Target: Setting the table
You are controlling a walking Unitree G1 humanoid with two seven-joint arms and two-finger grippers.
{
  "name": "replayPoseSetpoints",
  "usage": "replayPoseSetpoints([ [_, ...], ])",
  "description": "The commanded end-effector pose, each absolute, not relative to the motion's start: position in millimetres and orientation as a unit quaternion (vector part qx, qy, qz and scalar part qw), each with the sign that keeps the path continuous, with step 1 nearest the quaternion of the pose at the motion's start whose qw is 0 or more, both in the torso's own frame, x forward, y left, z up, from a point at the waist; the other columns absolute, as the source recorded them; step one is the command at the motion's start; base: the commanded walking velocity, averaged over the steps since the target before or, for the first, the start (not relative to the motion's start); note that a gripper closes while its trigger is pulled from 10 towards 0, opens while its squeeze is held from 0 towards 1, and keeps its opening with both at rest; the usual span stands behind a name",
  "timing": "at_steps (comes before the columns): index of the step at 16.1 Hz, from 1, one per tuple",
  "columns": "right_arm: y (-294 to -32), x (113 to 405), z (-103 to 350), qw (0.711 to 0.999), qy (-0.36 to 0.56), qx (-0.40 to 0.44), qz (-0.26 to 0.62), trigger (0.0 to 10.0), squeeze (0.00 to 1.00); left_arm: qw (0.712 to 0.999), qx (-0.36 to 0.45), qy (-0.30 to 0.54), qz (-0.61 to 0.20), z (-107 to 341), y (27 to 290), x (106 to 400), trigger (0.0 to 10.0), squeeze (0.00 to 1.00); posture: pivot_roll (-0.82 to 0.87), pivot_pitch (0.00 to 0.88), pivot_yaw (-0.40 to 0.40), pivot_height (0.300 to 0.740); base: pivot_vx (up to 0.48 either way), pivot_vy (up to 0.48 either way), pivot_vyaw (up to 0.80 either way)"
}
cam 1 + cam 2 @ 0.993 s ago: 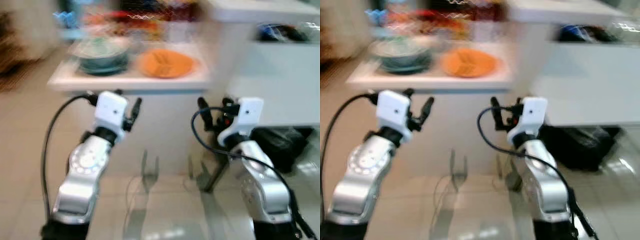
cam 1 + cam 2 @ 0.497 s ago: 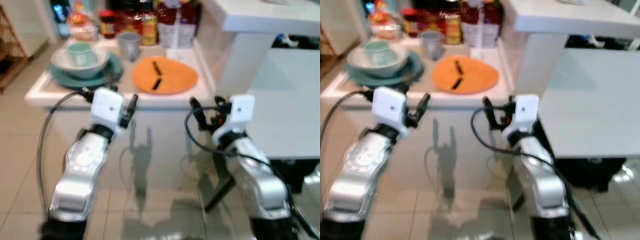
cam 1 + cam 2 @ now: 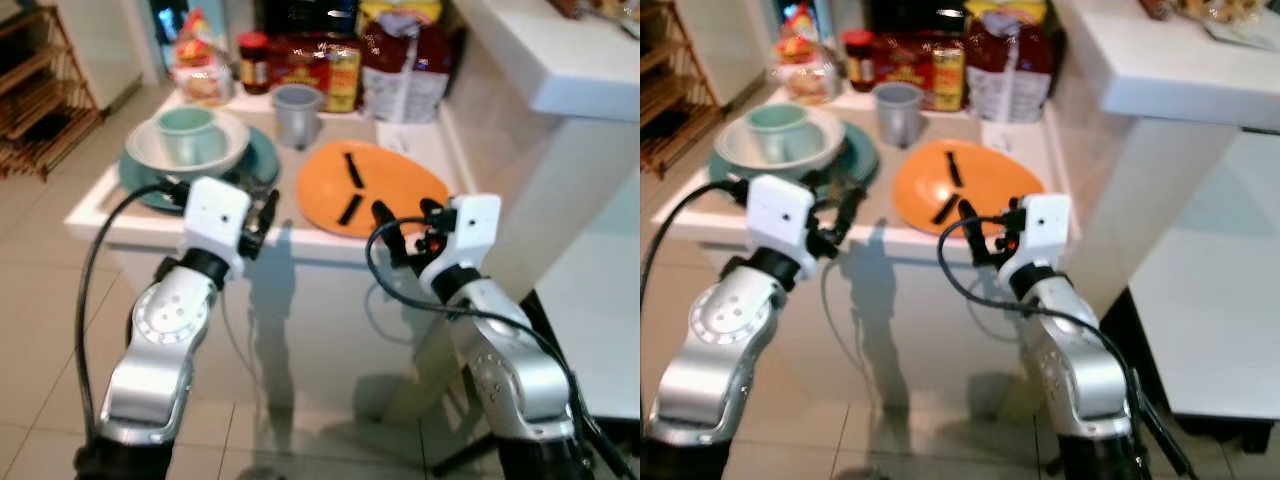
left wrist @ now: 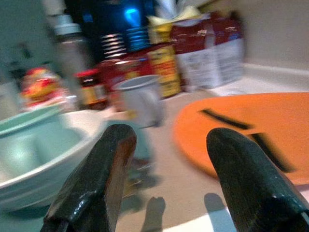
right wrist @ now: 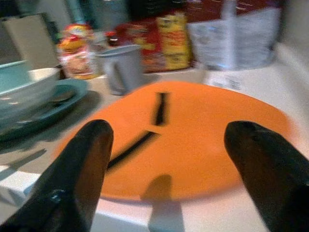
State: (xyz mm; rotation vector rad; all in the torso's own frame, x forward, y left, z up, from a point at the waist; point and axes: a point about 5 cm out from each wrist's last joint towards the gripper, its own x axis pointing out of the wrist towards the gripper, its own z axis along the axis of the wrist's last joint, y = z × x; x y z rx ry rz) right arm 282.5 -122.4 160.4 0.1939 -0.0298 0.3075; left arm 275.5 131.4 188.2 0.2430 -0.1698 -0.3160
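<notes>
On a white table lies an orange plate with two black strips on it. To its left a teal plate holds a white bowl with a mint cup inside. A grey mug stands behind them. My left gripper is open at the table's front edge, just in front of the teal plate. My right gripper is open at the orange plate's near rim. In the wrist views the left gripper and the right gripper hold nothing.
Jars and food packets line the back of the table. A tall white counter rises on the right, with a lower white surface beside it. A wooden rack stands at the far left. Tiled floor lies below.
The camera has moved closer to the table and the picture has sharpened. Both grippers now reach the table's front edge and stay open.
</notes>
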Motion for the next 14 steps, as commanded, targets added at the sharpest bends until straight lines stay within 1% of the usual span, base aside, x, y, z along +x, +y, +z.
replayPoseSetpoints([
  [1,-126.3,279.5,163.7,0.982,-0.021,0.111,0.151,10.0,1.00,0.971,0.122,-0.099,-0.182,192.1,124.5,271.2,10.0,0.00,0.13,0.000,-0.028,0.740,0.000,0.000,0.00],
  [6,-126.8,279.8,166.1,0.981,-0.026,0.119,0.149,10.0,1.00,0.968,0.123,-0.102,-0.194,192.9,124.2,271.2,10.0,0.00,0.13,0.000,-0.021,0.740,0.000,0.000,0.00],
  [8,-133.7,289.2,157.9,0.988,0.002,0.106,0.111,10.0,1.00,0.966,0.124,-0.099,-0.202,191.6,122.4,271.6,10.0,0.00,0.12,0.000,-0.018,0.740,0.000,0.000,0.00],
  [12,-127.1,311.5,156.3,0.988,0.030,0.110,0.103,10.0,1.00,0.965,0.127,-0.097,-0.207,190.4,121.7,271.7,10.0,0.00,0.13,0.000,-0.027,0.740,0.000,0.000,0.00],
  [13,-126.5,315.5,155.8,0.989,0.039,0.109,0.097,10.0,0.95,0.965,0.128,-0.096,-0.207,190.2,121.9,271.5,10.0,0.00,0.13,0.000,-0.027,0.740,0.000,0.000,0.00],
  [14,-126.6,321.8,154.5,0.990,0.058,0.103,0.080,10.0,0.00,0.965,0.129,-0.095,-0.207,189.6,122.4,271.2,10.0,0.00,0.13,0.000,-0.035,0.740,0.000,0.000,0.00],
])
